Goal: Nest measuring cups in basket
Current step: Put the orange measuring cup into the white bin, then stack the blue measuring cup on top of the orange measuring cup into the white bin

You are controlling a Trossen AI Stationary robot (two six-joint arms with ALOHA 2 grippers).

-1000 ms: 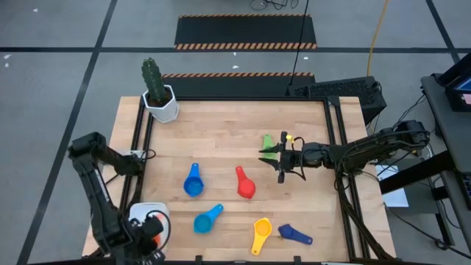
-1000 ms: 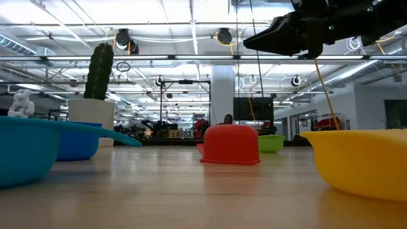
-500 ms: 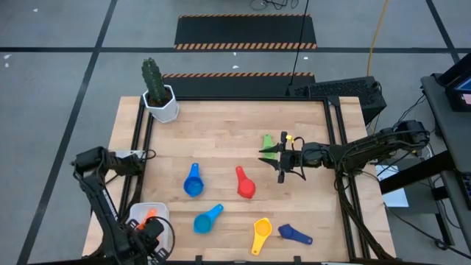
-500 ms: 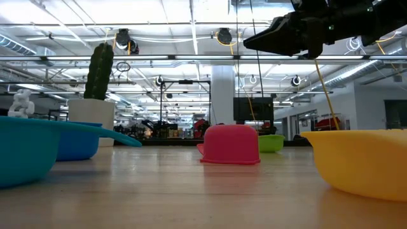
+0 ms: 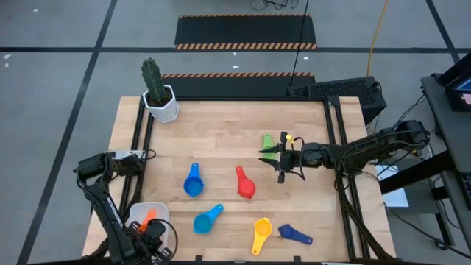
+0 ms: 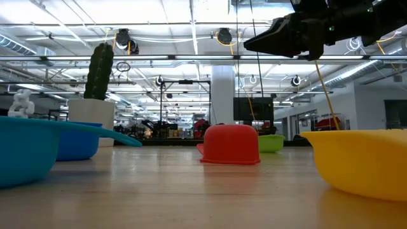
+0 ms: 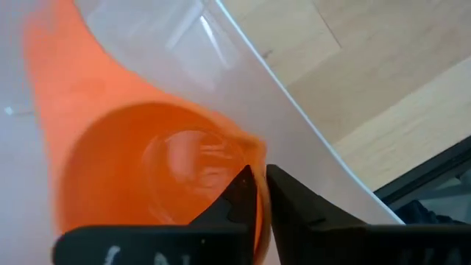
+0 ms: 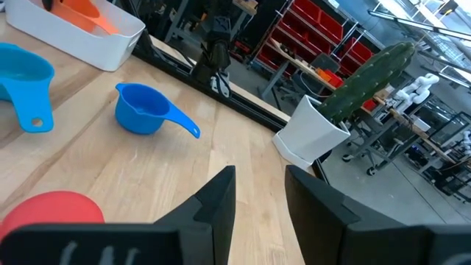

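The white basket [image 5: 140,215] stands at the table's near left corner. The orange measuring cup [image 7: 147,184] is inside it, and my left gripper [image 7: 260,193] points down into the basket, shut on that cup. On the table lie two light blue cups [image 5: 193,181] [image 5: 207,219], a red cup [image 5: 245,184] upside down, a yellow one [image 5: 260,234], a dark blue one [image 5: 294,235] and a green one [image 5: 268,141]. My right gripper [image 5: 265,154] hovers level and open beside the green cup, with nothing in it. My left gripper pinches the orange cup's bowl wall at the rim [image 7: 256,158], one finger inside the bowl and one outside. The fingers come from above, pointing down. The cup sits inside the basket, with its handle [image 7: 48,81] running away from the fingers.
A cactus in a white hexagonal pot [image 5: 160,103] stands at the far left corner. Black rails run along the table's left [image 5: 136,169] and right [image 5: 342,184] sides. Bare wood lies between the cactus pot and the green cup.
My left gripper has gone down into the basket with the orange cup, so more of the basket shows. My right gripper and the other cups have kept still.
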